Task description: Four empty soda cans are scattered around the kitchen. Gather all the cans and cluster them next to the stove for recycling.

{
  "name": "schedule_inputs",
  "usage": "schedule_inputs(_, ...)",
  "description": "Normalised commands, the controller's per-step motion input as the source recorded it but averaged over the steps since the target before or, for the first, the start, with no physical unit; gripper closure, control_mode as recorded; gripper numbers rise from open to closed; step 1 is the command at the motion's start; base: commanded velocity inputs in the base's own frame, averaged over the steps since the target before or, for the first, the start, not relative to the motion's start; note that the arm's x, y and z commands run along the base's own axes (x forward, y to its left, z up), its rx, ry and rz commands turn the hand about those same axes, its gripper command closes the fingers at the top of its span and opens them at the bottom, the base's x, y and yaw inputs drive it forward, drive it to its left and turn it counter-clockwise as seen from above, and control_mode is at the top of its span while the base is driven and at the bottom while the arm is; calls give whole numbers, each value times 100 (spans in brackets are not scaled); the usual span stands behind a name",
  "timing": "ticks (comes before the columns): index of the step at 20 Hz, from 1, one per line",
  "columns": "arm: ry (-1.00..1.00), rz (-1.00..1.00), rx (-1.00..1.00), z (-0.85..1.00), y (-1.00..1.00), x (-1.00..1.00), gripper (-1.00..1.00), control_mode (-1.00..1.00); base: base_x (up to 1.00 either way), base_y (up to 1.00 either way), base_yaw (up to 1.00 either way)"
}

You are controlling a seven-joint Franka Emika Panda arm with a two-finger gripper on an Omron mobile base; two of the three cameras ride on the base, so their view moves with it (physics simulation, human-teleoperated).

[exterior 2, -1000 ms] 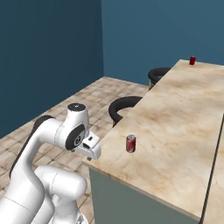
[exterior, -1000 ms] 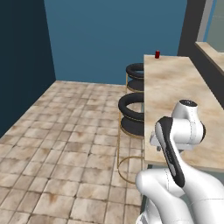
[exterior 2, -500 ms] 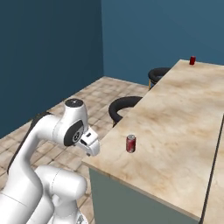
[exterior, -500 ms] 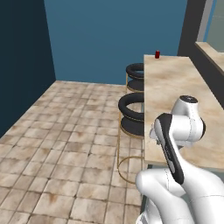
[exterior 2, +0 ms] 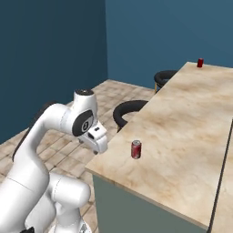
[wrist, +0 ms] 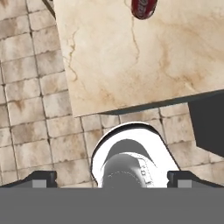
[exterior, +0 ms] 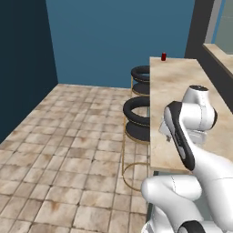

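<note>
A red soda can [exterior 2: 136, 149] with a silvery top stands upright near the front corner of the beige marble counter [exterior 2: 191, 118]. The same can [wrist: 144, 6] sits at the top edge of the hand view. My gripper [exterior 2: 97, 144] hangs just off the counter beside that corner, to the left of the can and apart from it. It points down and is open [wrist: 113, 178], its fingertips [wrist: 41, 178] wide apart with nothing between them. A second red can [exterior 2: 200, 63] stands at the counter's far end [exterior: 163, 56]. The stove is out of view.
Two black-cushioned stools on gold frames [exterior: 139, 118] [exterior: 141, 75] stand along the counter's left side, over brown tiled floor [exterior: 68, 136]. Blue walls close the room behind. A dark window frame [exterior: 214, 54] runs along the counter's right side.
The arm's elbow and hand have risen a little beside the counter's corner. The cans and the base have not moved.
</note>
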Motion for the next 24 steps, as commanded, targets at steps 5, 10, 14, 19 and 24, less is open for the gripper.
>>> schedule_inputs(5,6,9,0,10,-47,0,-100,-100,0,0,0)
schedule_inputs(10,4,13,0,3,-50,3,-100,-100,0,0,0)
schedule_inputs(14,0,20,0,-4,-50,8,-100,-100,0,0,0)
schedule_inputs(19,0,16,0,-9,-40,22,-100,-100,0,0,0)
schedule_inputs(24,0,10,0,-6,-28,39,-100,-100,0,0,0)
